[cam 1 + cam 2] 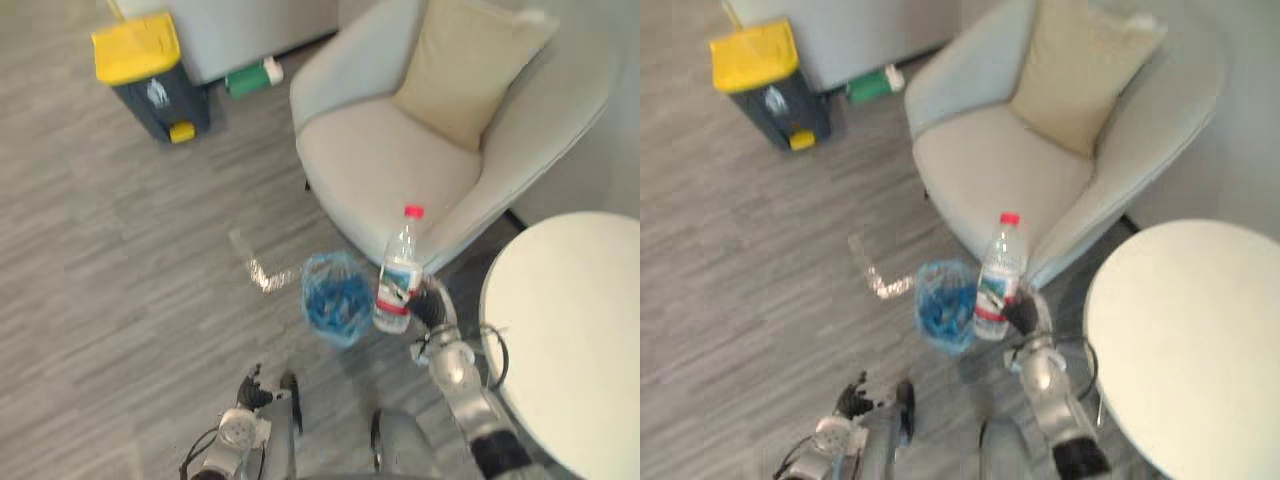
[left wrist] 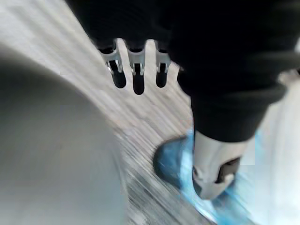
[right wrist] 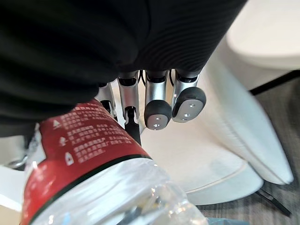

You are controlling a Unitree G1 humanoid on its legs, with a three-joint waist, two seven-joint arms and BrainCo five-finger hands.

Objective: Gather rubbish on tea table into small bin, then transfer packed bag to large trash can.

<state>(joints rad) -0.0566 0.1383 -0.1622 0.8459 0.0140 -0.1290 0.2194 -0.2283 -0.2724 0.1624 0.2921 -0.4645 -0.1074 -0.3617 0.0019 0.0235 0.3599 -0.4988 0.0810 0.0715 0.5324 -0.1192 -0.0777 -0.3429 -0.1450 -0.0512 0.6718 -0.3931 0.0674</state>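
Right wrist view: red label (image 3: 77, 143) on bottle (image 3: 126, 199).

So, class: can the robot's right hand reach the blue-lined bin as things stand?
Probably yes: the right hand, gripping the bottle, hangs just beside the blue-lined bin, with nothing between them.

Head stereo pair above bin (image 1: 337, 298); close wrist cameras.

Armchair (image 1: 390, 160) just beside small bin (image 1: 335, 300), table (image 1: 570, 330) near
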